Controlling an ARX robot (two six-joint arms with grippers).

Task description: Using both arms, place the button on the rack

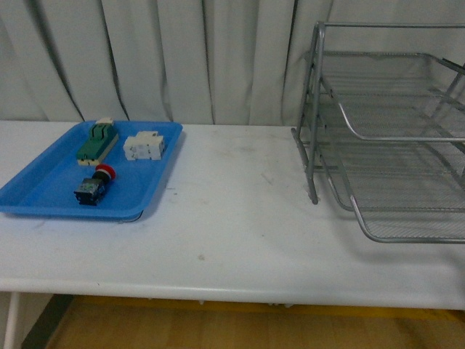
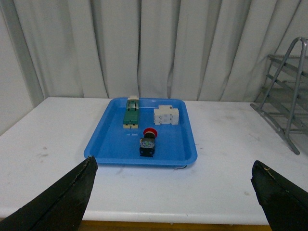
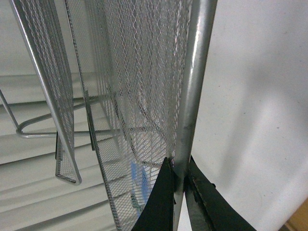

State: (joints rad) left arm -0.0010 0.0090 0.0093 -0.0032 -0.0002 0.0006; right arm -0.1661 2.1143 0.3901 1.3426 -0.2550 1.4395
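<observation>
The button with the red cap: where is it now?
In the front view the button lies in the blue tray on the left of the table, in front of the white block and the green-and-cream component.

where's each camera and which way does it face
Front view: on the robot's body, facing the table, blue tray and rack; no arm shows.
Left wrist view: over the table's near edge, facing the button in the tray; open left gripper shows.
Right wrist view: against the rack, right gripper shut on its frame tube.
Shared: front and left wrist views both show tray, button and rack.
</observation>
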